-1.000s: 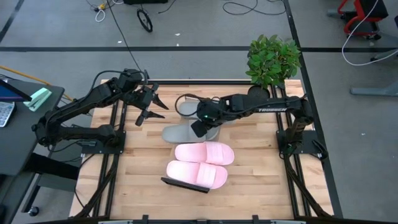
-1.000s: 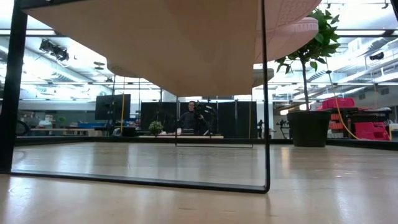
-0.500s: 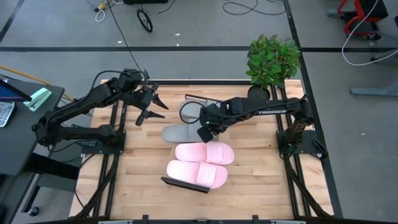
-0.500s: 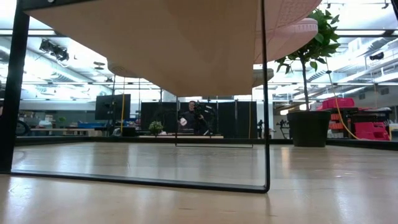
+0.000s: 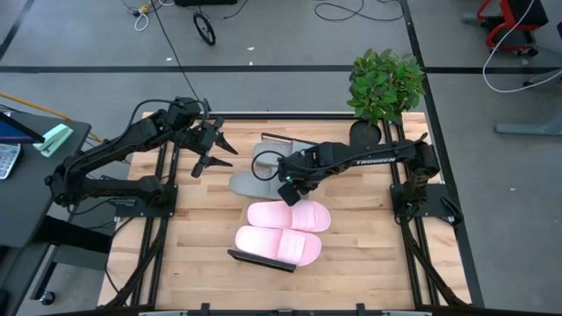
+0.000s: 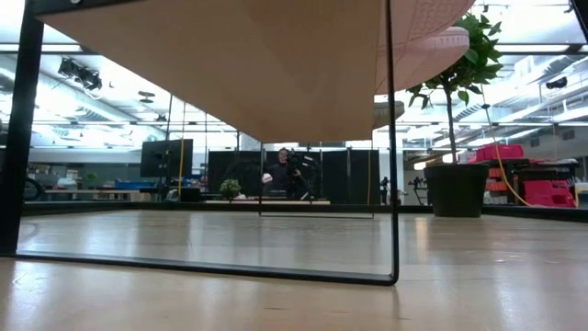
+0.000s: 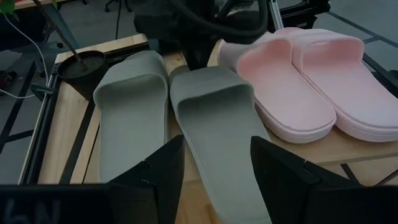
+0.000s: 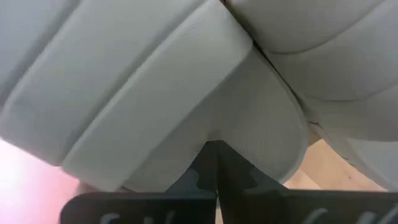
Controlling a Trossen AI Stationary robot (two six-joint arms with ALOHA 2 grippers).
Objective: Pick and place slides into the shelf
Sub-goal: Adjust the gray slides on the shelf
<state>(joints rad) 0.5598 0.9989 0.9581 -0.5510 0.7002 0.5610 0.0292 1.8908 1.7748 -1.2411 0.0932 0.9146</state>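
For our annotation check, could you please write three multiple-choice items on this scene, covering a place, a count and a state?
1. Where do the pink slides lie?
A. On top of the shelf
B. Under the shelf
C. Lifted in the air

2. How many grey slides are in view?
A. One
B. Two
C. Four

3. What state is the left end effector in?
A. Shut on a pink slide
B. Shut on nothing
C. Open, holding nothing

Answers:
1 A: the pink slides rest side by side on the shelf, whose black frame shows at its edge.
2 B: two grey slides lie next to each other.
3 C: the left end effector shows a wide gap between its fingers, with nothing in it.
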